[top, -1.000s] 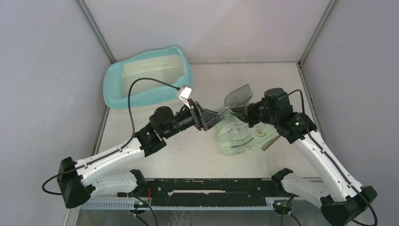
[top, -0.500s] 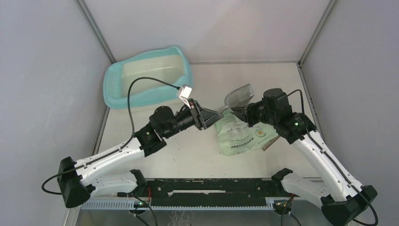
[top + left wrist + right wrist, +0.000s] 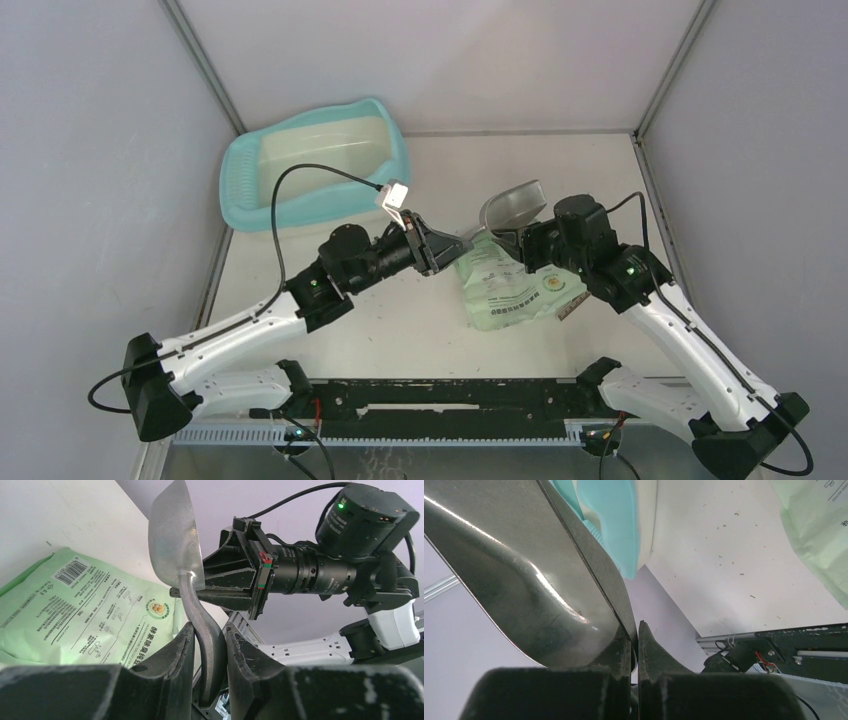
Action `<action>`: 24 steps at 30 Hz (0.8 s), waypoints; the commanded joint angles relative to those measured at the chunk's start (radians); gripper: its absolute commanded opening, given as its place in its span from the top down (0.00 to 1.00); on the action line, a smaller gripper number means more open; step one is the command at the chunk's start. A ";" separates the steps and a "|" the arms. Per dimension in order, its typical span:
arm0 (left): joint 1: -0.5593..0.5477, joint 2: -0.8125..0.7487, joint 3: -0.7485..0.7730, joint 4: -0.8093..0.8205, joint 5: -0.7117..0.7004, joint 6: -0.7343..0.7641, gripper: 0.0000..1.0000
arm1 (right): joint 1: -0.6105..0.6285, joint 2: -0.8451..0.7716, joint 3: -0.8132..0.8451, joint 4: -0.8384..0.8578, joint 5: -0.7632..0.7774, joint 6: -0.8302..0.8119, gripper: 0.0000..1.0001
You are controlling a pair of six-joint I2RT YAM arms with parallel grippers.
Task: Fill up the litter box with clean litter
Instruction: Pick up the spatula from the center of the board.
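Note:
The grey metal scoop [image 3: 512, 207] hangs above the table's middle, between both arms. My right gripper [image 3: 503, 238] is shut on the thin wall of its bowl [image 3: 524, 580], pinched at the fingertips [image 3: 634, 627]. My left gripper [image 3: 462, 243] comes from the left, and its jaws are shut on the scoop's dark handle [image 3: 207, 635]. The bowl [image 3: 175, 535] stands up above them. The turquoise litter box [image 3: 240, 185] sits at the back left, its inside pale cream. The litter is out of view.
A flat green printed bag [image 3: 515, 285] lies on the table under and in front of the scoop, also in the left wrist view [image 3: 85, 605]. Small dark specks [image 3: 739, 515] dot the white table. Grey walls close in the left, back and right.
My left jaws have closed in on the scoop's handle. The scoop and my right gripper have hardly moved.

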 commanded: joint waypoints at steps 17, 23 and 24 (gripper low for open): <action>-0.002 0.001 0.046 -0.040 -0.139 0.014 0.47 | 0.154 -0.018 0.014 0.065 -0.010 0.036 1.00; -0.003 -0.004 0.038 -0.035 -0.143 0.017 0.62 | 0.157 -0.014 0.014 0.059 -0.006 0.039 1.00; -0.002 -0.006 0.036 -0.035 -0.142 0.016 0.65 | 0.157 -0.015 0.014 0.059 -0.002 0.039 1.00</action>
